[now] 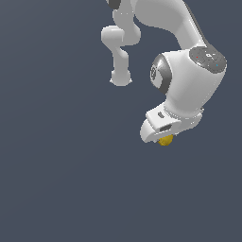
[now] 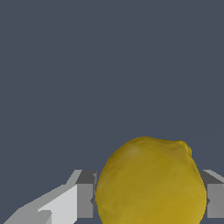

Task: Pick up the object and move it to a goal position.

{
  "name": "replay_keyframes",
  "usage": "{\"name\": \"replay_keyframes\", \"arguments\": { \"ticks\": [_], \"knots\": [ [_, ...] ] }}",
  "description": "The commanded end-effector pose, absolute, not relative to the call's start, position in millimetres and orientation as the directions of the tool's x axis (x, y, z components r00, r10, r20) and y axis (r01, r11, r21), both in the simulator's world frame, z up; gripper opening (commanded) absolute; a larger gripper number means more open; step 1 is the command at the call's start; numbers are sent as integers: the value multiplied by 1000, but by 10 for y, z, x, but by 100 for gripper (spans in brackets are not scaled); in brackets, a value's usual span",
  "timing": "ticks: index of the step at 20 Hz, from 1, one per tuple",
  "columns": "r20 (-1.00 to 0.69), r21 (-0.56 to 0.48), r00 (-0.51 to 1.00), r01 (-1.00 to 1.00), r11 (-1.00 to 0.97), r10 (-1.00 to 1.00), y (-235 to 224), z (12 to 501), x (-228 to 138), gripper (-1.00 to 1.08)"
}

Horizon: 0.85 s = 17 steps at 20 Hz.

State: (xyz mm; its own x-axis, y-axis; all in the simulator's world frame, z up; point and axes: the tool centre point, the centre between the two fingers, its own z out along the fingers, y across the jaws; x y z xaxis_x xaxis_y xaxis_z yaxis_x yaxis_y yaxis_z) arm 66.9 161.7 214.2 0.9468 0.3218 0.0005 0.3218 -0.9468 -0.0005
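The object is a round mustard-yellow ball-like thing. In the exterior view only a small part of the ball (image 1: 165, 140) shows, poking out below the white hand of the arm. My gripper (image 1: 165, 138) is over it there and its fingertips are hidden by the hand. In the wrist view the ball (image 2: 151, 181) fills the space between the two grey fingers (image 2: 85, 194), which press against its two sides. My gripper (image 2: 148, 199) is shut on the ball.
The white arm (image 1: 184, 66) reaches in from the top of the exterior view, with its base (image 1: 120, 78) further back. A plain dark grey-blue floor (image 1: 61, 165) lies all around.
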Motion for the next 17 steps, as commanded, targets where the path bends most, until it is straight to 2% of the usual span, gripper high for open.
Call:
{"name": "replay_keyframes", "arguments": {
  "ticks": [1,17],
  "knots": [
    [0,0,947,321,-947,321,1680,2287,738,-100],
    [0,0,947,321,-947,321,1829,2609,915,-100]
  ]
}}
